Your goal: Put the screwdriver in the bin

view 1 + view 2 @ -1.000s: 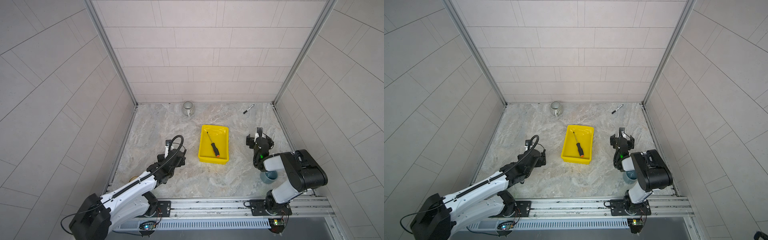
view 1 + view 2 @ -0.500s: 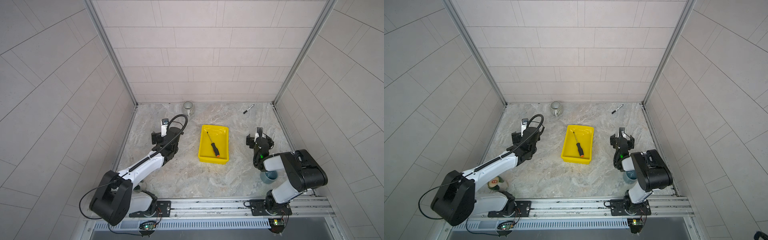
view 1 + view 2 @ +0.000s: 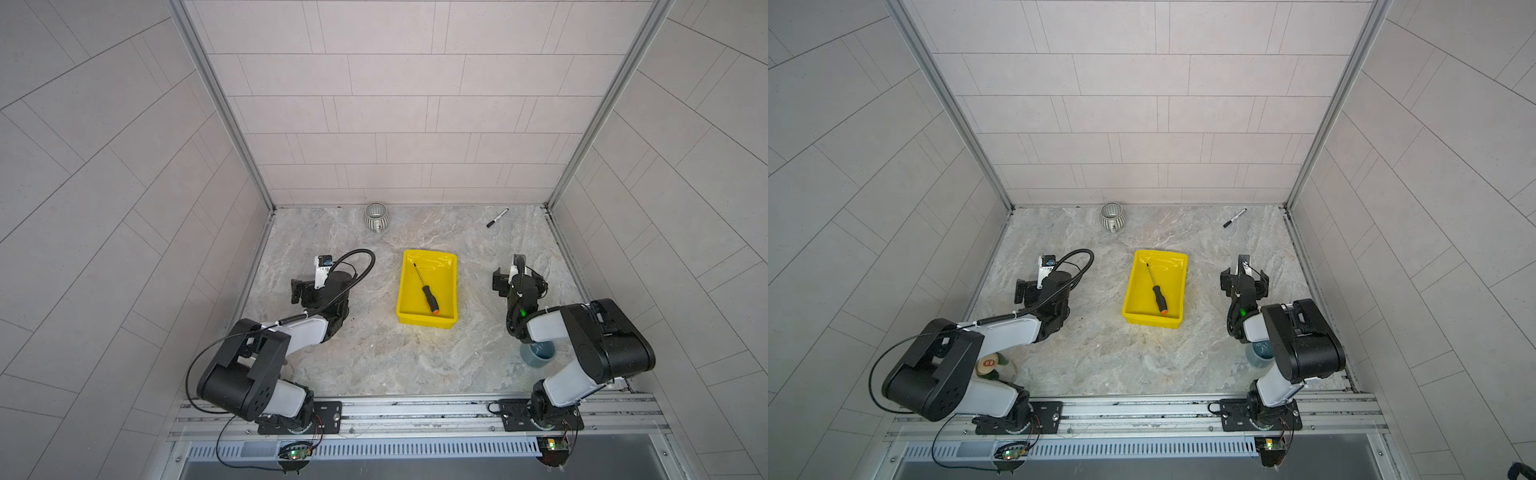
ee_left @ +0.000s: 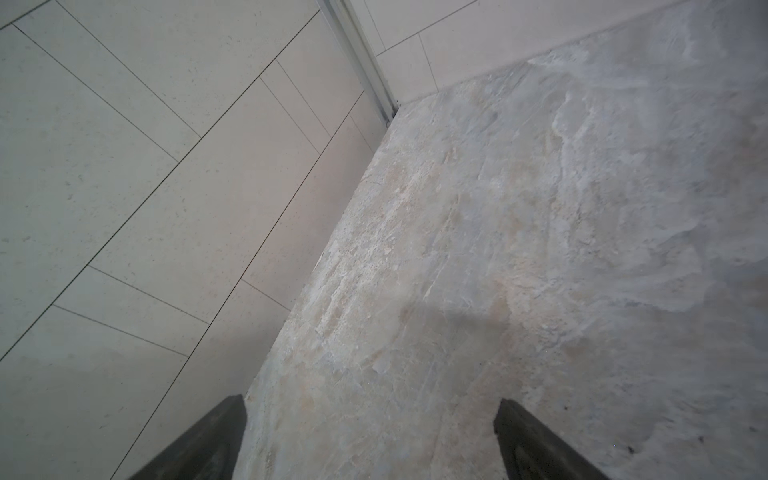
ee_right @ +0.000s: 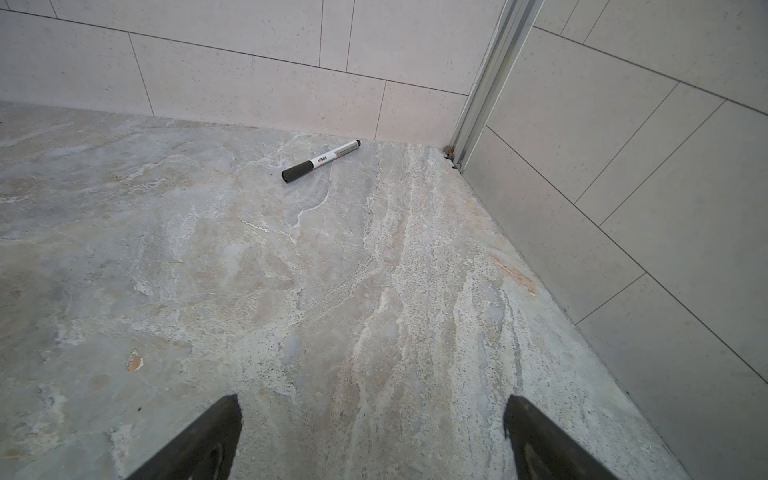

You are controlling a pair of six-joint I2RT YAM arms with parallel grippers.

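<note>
The screwdriver (image 3: 426,291) (image 3: 1157,291), with a thin shaft, black handle and orange cap, lies slantwise inside the yellow bin (image 3: 405,291) (image 3: 1131,297) at the middle of the floor. My left gripper (image 3: 308,287) (image 3: 1029,291) stands left of the bin, apart from it, near the left wall. In the left wrist view it (image 4: 370,405) is open over bare stone. Right of the bin, my right gripper (image 3: 517,283) (image 3: 1244,279) is likewise open and empty (image 5: 372,401). Neither wrist view shows the bin or the screwdriver.
A grey ribbed mug (image 3: 376,217) (image 3: 1112,216) stands at the back wall. A black marker pen (image 3: 497,218) (image 3: 1234,218) (image 5: 320,161) lies near the back right corner. A blue-grey cup (image 3: 538,354) sits under the right arm. A small round-topped object (image 3: 988,365) shows beneath the left arm.
The left arm has drawn back and folded up, its gripper swinging away from the bin toward the left wall. The right arm, bin and screwdriver have not moved.
</note>
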